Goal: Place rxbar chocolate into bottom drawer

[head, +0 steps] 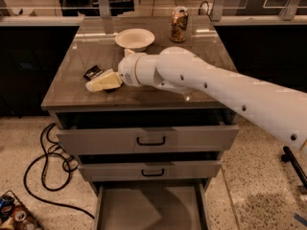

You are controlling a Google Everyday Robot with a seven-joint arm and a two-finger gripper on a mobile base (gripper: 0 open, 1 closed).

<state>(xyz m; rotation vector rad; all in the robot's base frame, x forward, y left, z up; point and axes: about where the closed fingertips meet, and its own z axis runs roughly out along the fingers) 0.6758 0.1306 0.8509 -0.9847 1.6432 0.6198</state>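
Pincer (96, 84) just beside rxbar chocolate (91, 73)

Speckled terrazzo floor (259, 186) spreads around the brown-topped desk (67, 92), with a black cable (44, 140) looped at its left. Dark cabinets (24, 66) flank it. Metal posts (218, 1) and glass stand behind. The jaws hang over the desk's left side.

The gripper (98, 82) on the big white arm (216, 87) is low over the left side of the brown table (158, 97). It is just beside the small shiny black rxbar chocolate (92, 72), which lies flat there. A round white bowl (135, 38) and a brown drink can (179, 24) sit farther back. The grey metal bottom drawer (144, 210) is pulled open.
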